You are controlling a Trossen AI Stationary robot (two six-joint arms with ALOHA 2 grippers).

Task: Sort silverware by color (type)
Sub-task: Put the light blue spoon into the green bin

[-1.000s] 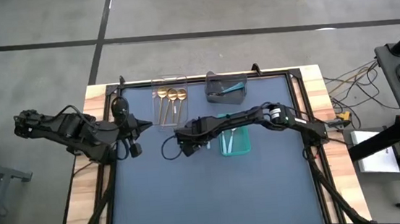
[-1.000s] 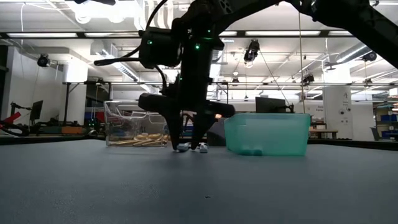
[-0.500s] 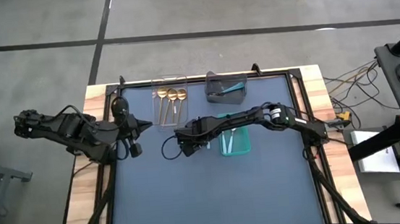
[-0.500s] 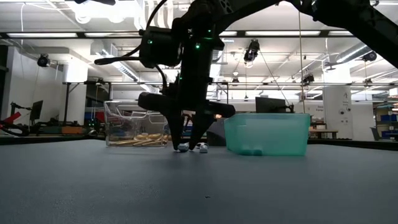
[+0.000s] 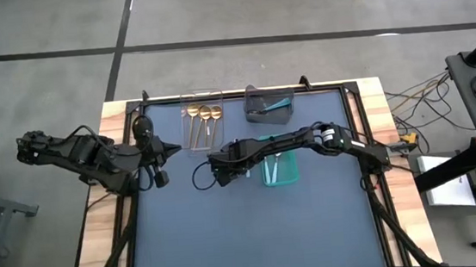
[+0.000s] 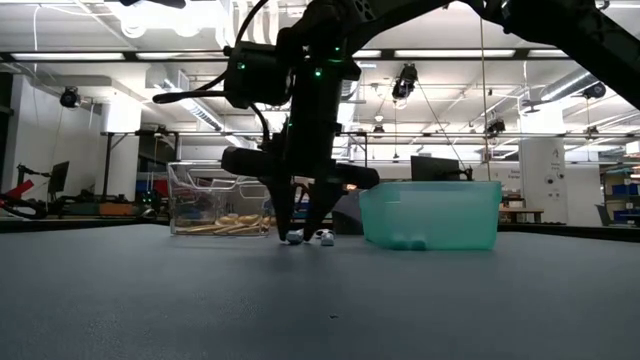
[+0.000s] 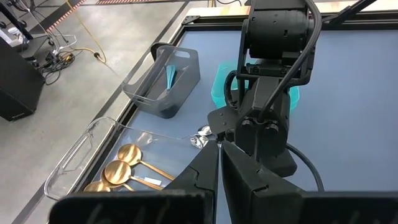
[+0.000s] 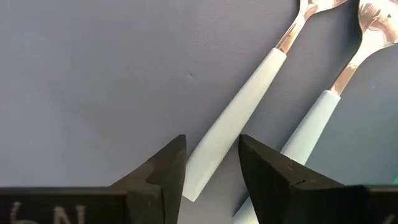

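Your right end effector (image 8: 210, 171) sits low at frame center in the high view, pointing down at the desk (image 5: 255, 227). Its fingers (image 8: 273, 171) stand apart, straddling the tip of one light-blue-handled spoon (image 8: 239, 118); can't tell if they touch it. A 2nd light-blue spoon (image 8: 314, 121) lies just beside, next to the teal bin (image 5: 280, 169). Left end effector (image 5: 156, 165) waits center-left, fingers together, holding nothing. Gold spoons (image 5: 204, 113) lie in the clear bin (image 5: 201, 94), upper center.

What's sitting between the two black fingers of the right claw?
In the right wrist view, the end of a light-blue spoon handle lies on the mat between the right gripper's open fingers. A second such spoon lies just beside it.
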